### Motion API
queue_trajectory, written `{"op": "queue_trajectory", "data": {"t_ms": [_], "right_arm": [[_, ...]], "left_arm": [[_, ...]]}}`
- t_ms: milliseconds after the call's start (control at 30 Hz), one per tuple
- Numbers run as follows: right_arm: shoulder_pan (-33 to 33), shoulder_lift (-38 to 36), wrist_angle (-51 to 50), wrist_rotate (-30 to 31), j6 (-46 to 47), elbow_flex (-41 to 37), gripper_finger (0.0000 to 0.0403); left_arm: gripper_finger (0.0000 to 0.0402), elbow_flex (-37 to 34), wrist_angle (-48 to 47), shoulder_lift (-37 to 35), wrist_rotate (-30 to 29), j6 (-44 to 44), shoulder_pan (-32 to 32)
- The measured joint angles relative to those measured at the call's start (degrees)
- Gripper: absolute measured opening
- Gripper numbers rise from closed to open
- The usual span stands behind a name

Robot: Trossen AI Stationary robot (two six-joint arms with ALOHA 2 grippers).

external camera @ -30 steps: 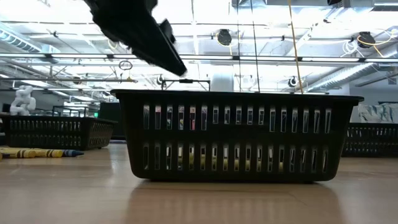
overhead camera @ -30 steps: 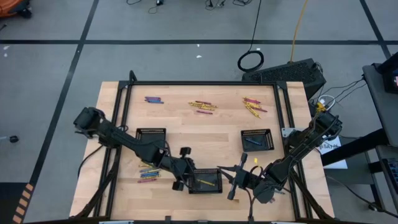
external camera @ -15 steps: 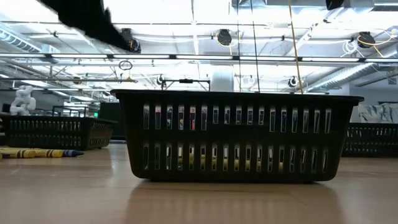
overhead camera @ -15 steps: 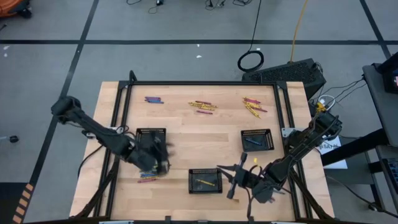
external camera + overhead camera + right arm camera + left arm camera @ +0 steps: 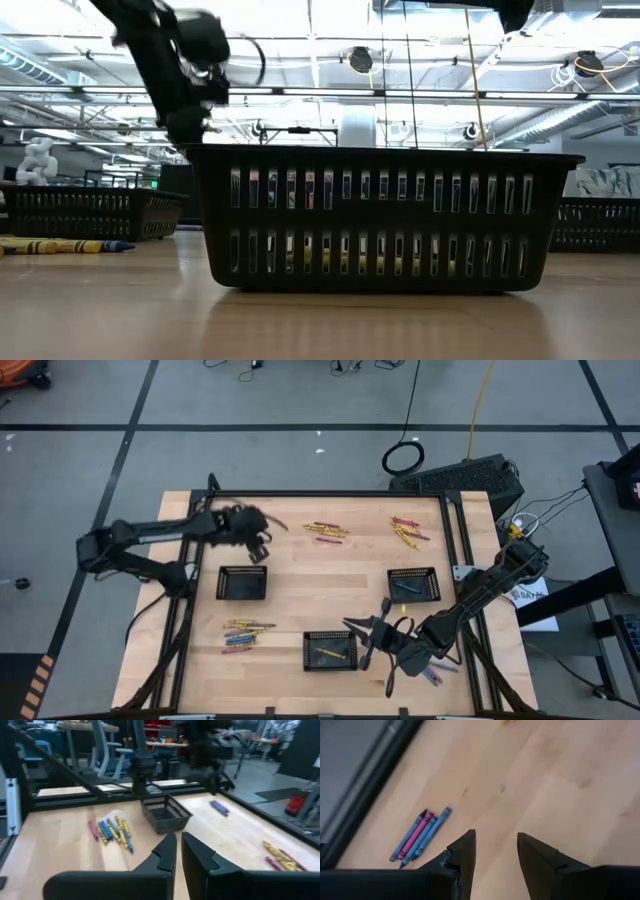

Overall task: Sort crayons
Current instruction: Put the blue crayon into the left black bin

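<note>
Likely risking a mixed grab: hanging over the far-left corner of the pale wooden counter (image 5: 300, 585), the left claw (image 5: 495, 851), part open and empty, just beside a tight cluster of thin blue and pink wax crayons (image 5: 420, 834) lying touching one another. Possibly pinching two colours at once, or nudging the cluster apart. Reaching from the left edge, bent at the elbow. Waiting raised near the front, the right claw (image 5: 178, 846), shut and empty.

Blue and pink crayons (image 5: 420, 834) lie on pale wood table (image 5: 560, 785); black fingers (image 5: 464, 851).
</note>
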Motion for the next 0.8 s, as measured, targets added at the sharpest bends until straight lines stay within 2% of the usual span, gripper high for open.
{"op": "queue_trajectory", "data": {"t_ms": [133,333,567,800], "right_arm": [[-0.6,0.0,-0.03,-2.53,0.02,0.0,0.0013],[-0.93,0.0,-0.07,-2.43,-0.39,0.0,0.0013],[-0.93,0.0,-1.48,-2.41,0.0,0.0,0.0013],[-0.93,0.0,-1.56,-2.43,0.23,0.0,0.0013]], "left_arm": [[0.0143,-0.04,3.6,5.76,7.61,8.69,8.99],[0.0144,-0.04,9.09,11.71,8.35,22.34,13.91],[0.0144,0.05,14.45,17.35,8.0,25.24,16.93],[0.0143,2.11,14.4,22.65,8.15,27.23,18.54]]}}
